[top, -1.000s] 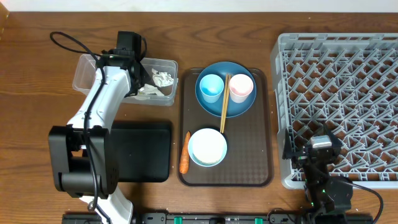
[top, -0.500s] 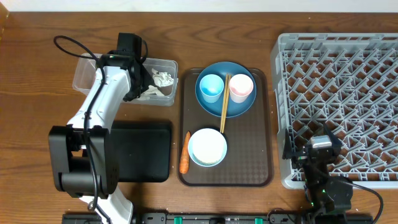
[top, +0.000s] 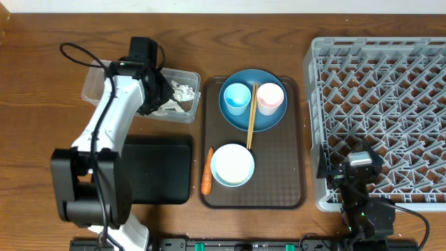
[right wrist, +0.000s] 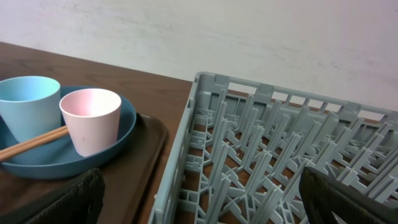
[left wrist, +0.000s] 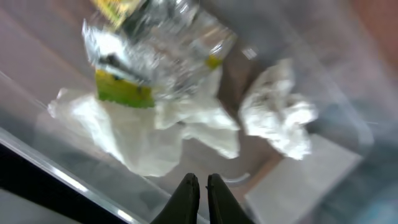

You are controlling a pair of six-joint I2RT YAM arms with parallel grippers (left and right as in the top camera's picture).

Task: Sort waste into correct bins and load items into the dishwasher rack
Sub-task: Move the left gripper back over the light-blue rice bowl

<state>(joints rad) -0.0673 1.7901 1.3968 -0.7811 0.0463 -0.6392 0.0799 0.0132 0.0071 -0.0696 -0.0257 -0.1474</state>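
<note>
Slightly to the side of where it was a second ago, the left gripper (left wrist: 199,186) hangs over the clear plastic tub (top: 94,89), its dark tapered jaws pressed together on nothing. Beneath lie crinkled silver foil (left wrist: 165,43), a glossy yellow-green wrapper (left wrist: 121,93) and soft crumpled white tissue (left wrist: 146,137). The right gripper (right wrist: 202,196) gapes wide by the grey lattice rack (right wrist: 261,155). A tapered orange carrot piece (top: 207,173) lies on the brown tray (top: 293,188).

Overhead straight down on worktop (top: 42,42); left wrist close above clear tub (left wrist: 74,180); right wrist low, sharing rack (right wrist: 249,162) with overhead.
</note>
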